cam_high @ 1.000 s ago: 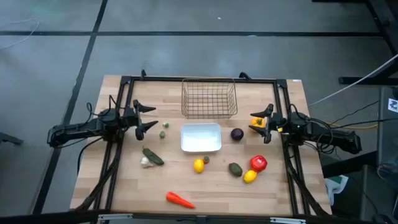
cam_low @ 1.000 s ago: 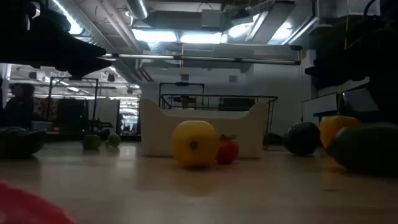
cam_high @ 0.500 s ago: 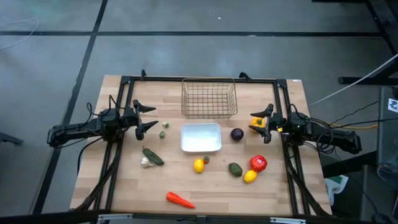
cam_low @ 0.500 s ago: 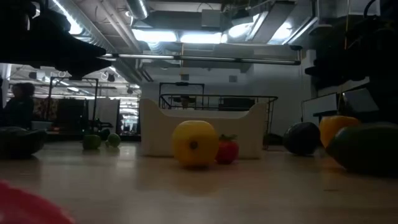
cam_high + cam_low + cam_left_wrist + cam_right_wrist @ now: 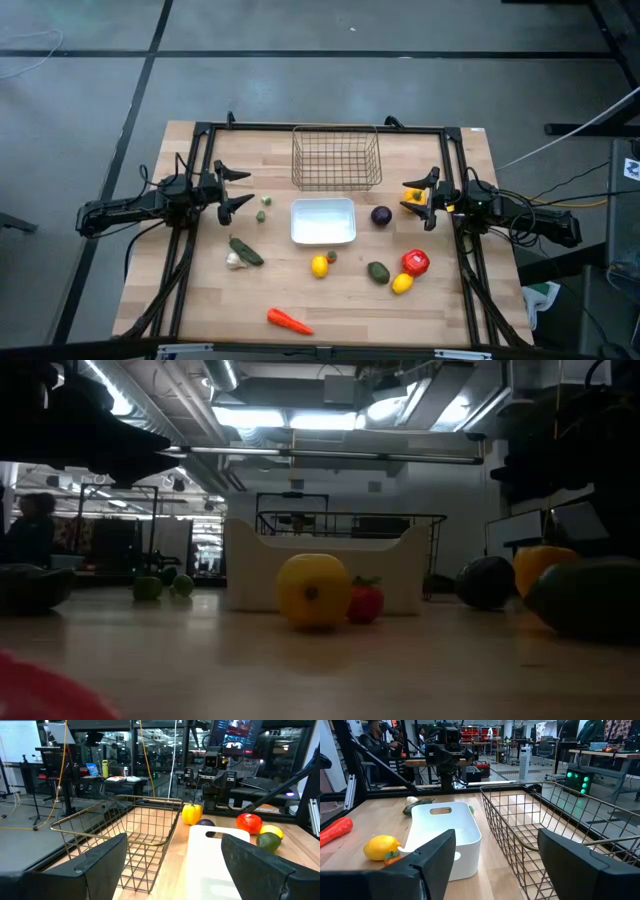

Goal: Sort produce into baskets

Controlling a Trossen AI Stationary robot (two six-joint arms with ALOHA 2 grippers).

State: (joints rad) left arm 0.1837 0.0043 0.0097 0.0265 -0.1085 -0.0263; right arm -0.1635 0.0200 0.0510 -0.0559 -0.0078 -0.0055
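Wooden table (image 5: 200, 300) holds scattered produce (image 5: 319, 266), 2 empty baskets (image 5: 336, 158).

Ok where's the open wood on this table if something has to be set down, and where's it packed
Bare wood lies in the near left corner, between the garlic and the carrot, and in the near right corner, past the tomato. The far corners beside the wire basket are bare too. It is crowded below the white tray, where a lemon and avocado cluster.
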